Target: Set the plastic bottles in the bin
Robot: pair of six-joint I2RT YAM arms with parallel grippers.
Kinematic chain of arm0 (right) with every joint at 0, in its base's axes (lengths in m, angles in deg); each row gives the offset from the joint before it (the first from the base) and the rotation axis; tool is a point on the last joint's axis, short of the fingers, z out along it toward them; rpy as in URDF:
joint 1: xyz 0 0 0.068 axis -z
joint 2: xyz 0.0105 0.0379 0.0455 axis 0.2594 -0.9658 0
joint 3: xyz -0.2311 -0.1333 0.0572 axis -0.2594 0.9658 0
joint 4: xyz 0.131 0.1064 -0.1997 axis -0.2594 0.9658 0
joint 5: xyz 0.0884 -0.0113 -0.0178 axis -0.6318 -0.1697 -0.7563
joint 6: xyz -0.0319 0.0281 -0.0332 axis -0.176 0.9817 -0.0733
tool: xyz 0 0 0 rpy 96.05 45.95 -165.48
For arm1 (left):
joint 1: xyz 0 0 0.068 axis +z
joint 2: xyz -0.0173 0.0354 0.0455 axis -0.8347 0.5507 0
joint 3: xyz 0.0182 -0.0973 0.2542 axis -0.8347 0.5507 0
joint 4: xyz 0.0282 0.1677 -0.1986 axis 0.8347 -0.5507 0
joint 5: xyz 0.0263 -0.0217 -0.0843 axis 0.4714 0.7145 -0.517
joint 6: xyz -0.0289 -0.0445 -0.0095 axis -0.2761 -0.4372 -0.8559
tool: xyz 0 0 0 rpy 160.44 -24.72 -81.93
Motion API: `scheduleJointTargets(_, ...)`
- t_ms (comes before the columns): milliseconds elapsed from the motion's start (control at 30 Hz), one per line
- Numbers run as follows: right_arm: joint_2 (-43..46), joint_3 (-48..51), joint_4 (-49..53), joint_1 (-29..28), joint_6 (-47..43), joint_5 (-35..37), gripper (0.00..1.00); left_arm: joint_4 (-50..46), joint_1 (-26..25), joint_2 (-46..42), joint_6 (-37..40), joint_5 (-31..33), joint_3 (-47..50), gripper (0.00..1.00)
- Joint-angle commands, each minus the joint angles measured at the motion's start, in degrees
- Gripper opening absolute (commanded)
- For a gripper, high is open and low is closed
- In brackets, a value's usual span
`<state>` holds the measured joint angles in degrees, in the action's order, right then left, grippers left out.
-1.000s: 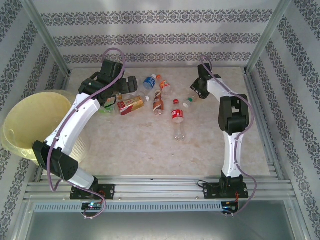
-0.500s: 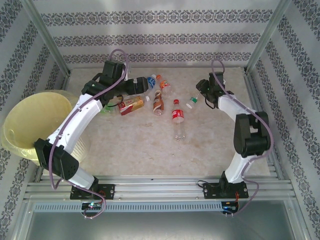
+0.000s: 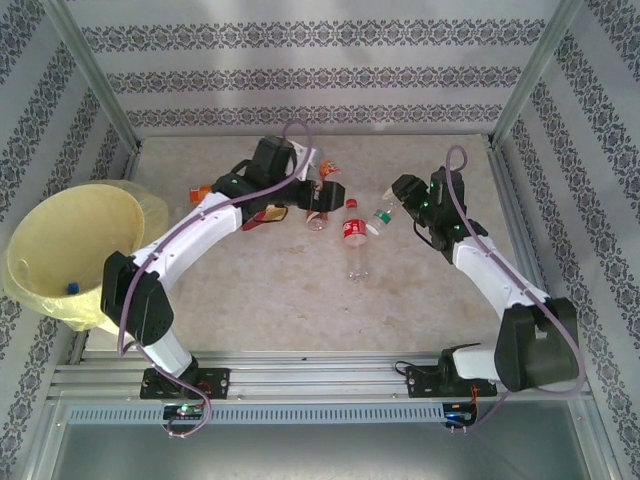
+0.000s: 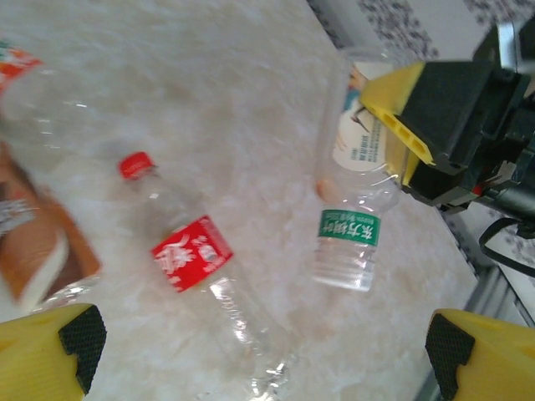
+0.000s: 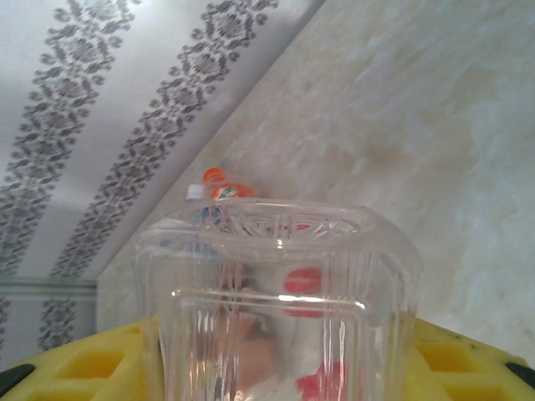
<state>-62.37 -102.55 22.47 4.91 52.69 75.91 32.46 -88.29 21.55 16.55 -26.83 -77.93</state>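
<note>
My right pincer (image 5: pixel 276 363) is clenched on a clear green-labelled bottle (image 4: pixel 348 230). Its yellow fingers (image 5: pixel 88 368) press both sides of the body, and the bottle's ribbed free end points away from the wrist. From above, this bottle is right of centre over the far half of the tabletop (image 3: pixel 260 290). I cannot tell whether the free end touches the surface.

My left pincer (image 4: pixel 269 352) is released and spread wide, hovering over the red-labelled bottle (image 4: pixel 192 255). That bottle lies on its side with its red cap (image 4: pixel 135 164) toward the far wall. Just beside it on the left lies a brown-labelled bottle (image 4: pixel 42 242). The green-labelled bottle is near the red one on the right, apart from it.

More bottles lie under and left of my left arm, partly hidden, and an orange-capped bottle (image 5: pixel 219 185) lies near the far wall. The bin (image 3: pixel 40 215) stands at the left side of the tabletop, well apart from both pincers. A small blue thing (image 3: pixel 72 288) lies inside it, too small to identify.
</note>
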Motion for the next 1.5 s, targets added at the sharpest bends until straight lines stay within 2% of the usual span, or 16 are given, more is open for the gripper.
scheduleJointTargets(0, 2.4, 1.6, 0.0, -2.2, 3.3, -1.5, 0.46, 7.5, -3.2, 1.2, 3.0, -4.1, 1.8, 1.0)
scheduleJointTargets(200, 3.9, 2.8, -1.9, -5.1, 6.1, -2.1, 0.46, 14.6, -6.2, 3.5, 1.9, -5.8, 4.6, 1.0)
scheduleJointTargets(267, 4.0, 2.8, -2.2, -5.7, 6.0, -2.3, 0.46, 15.9, -6.7, 4.4, 1.0, -4.1, 5.1, 1.0)
scheduleJointTargets(600, 3.1, 1.4, -4.1, -6.5, 6.9, -4.6, 0.47, 30.4, -6.9, 10.0, -2.9, -8.1, 5.8, 1.0)
scheduleJointTargets(767, 2.6, 0.9, -4.8, -6.8, 7.9, -5.8, 0.47, 28.8, -7.0, 12.0, -1.2, -5.5, 3.7, 1.0)
scheduleJointTargets(833, 2.3, 0.5, -4.9, -7.1, 8.1, -6.2, 0.47, 28.1, -7.1, 12.7, -0.7, -3.9, 3.1, 0.97)
scheduleJointTargets(967, 2.1, 0.0, -5.3, -7.6, 9.0, -6.7, 0.47, 27.6, -7.4, 13.9, 0.0, -4.8, 2.3, 0.88)
scheduleJointTargets(1200, 1.5, -0.8, -5.4, -8.1, 9.5, -7.4, 0.5, 29.9, -7.8, 14.1, -1.0, -4.0, 3.3, 0.63)
scheduleJointTargets(1333, 1.9, -0.7, -5.1, -8.1, 9.3, -7.1, 0.53, 30.3, -7.8, 13.7, -1.1, -3.0, 3.9, 0.58)
scheduleJointTargets(1467, 1.9, -1.3, -4.6, -7.9, 8.6, -7.8, 0.65, 30.5, -7.6, 13.0, -1.1, -0.9, 4.6, 0.57)
